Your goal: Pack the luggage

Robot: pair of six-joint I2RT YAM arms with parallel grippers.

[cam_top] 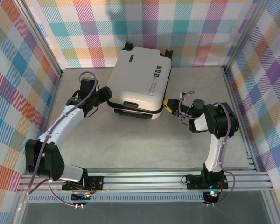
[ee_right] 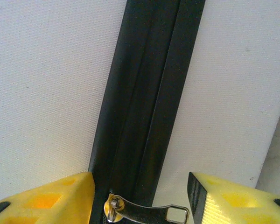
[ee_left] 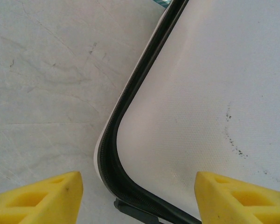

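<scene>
The luggage [cam_top: 140, 77] lies flat and closed at the back middle of the table, white shell up. My left gripper [cam_top: 104, 96] is at its near-left corner. In the left wrist view that gripper [ee_left: 137, 200] stands open, its yellow fingers [ee_left: 42, 198] straddling the rounded corner and the black zipper band [ee_left: 113, 140]. My right gripper [cam_top: 170, 106] is at the case's near-right side. In the right wrist view it [ee_right: 140, 200] is open around the zipper band [ee_right: 144, 93], with the metal zipper pull [ee_right: 147, 214] lying crosswise between the fingers and a small gap at the tab's right end.
Plaid walls [cam_top: 144, 28] and metal frame posts [cam_top: 235, 88] close in the grey table [cam_top: 130, 144] on three sides. An aluminium rail [cam_top: 144, 179] carrying both arm bases runs along the near edge.
</scene>
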